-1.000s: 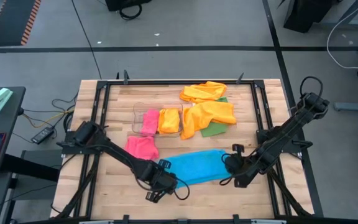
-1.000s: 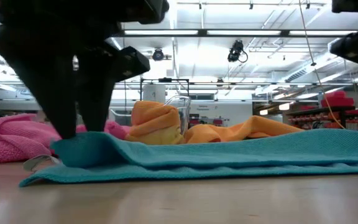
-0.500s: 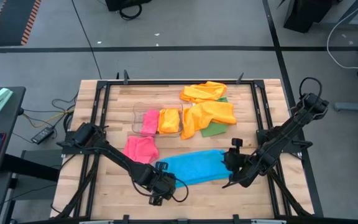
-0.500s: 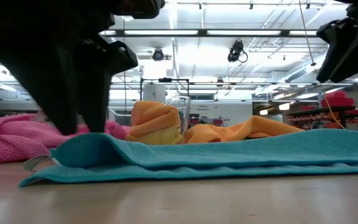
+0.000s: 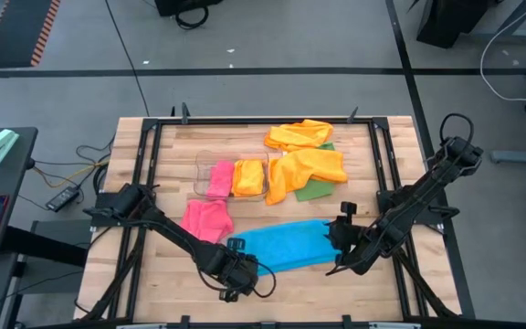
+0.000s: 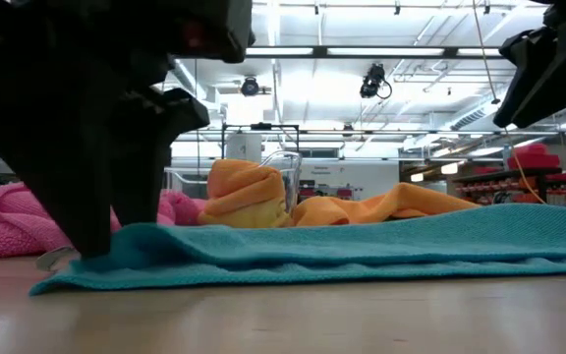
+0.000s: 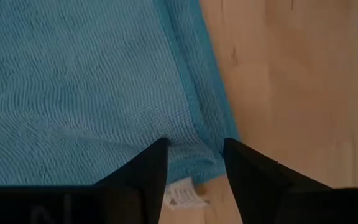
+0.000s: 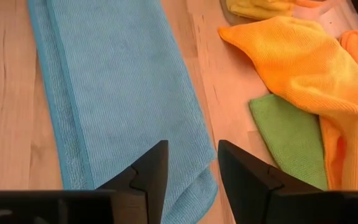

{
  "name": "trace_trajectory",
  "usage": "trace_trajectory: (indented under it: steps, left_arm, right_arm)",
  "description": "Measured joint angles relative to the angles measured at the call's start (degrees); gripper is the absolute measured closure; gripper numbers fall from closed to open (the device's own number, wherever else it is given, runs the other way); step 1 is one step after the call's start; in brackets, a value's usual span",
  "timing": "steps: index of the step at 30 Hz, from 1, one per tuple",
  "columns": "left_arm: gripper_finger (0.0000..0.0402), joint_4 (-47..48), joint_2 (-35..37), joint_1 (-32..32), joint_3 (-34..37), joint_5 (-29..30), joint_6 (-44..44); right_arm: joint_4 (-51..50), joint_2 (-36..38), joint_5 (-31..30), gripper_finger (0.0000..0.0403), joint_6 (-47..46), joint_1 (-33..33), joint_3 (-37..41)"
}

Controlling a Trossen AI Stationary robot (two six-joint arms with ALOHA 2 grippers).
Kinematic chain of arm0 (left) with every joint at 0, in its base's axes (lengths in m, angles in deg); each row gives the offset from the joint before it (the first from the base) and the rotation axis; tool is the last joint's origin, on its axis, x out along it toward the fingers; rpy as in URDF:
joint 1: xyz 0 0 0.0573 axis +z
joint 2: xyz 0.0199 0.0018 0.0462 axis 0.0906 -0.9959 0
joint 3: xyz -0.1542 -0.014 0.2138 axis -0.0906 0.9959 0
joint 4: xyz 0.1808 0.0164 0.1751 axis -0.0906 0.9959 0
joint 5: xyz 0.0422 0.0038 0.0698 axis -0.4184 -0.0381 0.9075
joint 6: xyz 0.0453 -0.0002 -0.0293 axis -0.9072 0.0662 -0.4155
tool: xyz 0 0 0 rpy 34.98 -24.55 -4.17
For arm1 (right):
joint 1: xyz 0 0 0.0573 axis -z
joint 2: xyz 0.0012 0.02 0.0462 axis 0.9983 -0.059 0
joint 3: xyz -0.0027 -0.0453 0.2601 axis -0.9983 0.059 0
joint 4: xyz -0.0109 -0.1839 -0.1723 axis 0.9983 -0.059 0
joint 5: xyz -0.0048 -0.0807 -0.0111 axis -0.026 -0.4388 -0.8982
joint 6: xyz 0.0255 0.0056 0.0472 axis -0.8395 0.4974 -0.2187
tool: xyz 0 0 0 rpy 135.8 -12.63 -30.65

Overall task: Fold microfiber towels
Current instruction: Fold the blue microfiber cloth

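Bright, even overhead lighting; soft shadows; low view's near arm looms blurred.

Both arms are built from dark, near-black links with a matte finish, joined by rounded cylindrical joint housings. The left arm (image 5: 167,233) and the right arm (image 5: 409,206) share the same slender tubular segments, thickening at each joint. A thin black cable loops beside the wrist of each arm — one curls below the left gripper (image 5: 234,271), another arcs over the upper link of the right arm. The right gripper (image 5: 339,239) carries a blocky black head. Each gripper ends in two flat, tapered black fingers (image 7: 145,171) with angular, wedge-shaped tips (image 8: 148,168). Pale markings can be made out on the gripper bodies.
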State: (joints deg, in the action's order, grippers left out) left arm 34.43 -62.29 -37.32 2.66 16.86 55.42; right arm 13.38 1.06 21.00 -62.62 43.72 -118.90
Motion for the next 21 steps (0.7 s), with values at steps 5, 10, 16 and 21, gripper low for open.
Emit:
trace_trajectory:
  steps: [5,10,16,21]
  left_arm:
    - [0.0262,0.85,0.0,0.0,-0.02,0.75,0.08]
    - [0.0304,1.19,0.0,0.0,-0.02,0.87,-0.63]
    - [0.0378,0.8,0.0,0.0,-0.02,0.91,-2.57]
    - [0.0391,1.63,0.03,0.0,-0.09,0.93,-4.69]
  right_arm:
    - [-0.02,0.0,-0.31,0.0254,-0.01,0.0,0.0]
    - [-0.03,0.02,-1.1,0.0254,0.03,0.0,0.0]
    - [-0.01,0.02,-1.37,0.0254,0.03,0.0,0.0]
    - [-0.06,0.02,-1.36,0.0254,0.03,0.0,0.0]
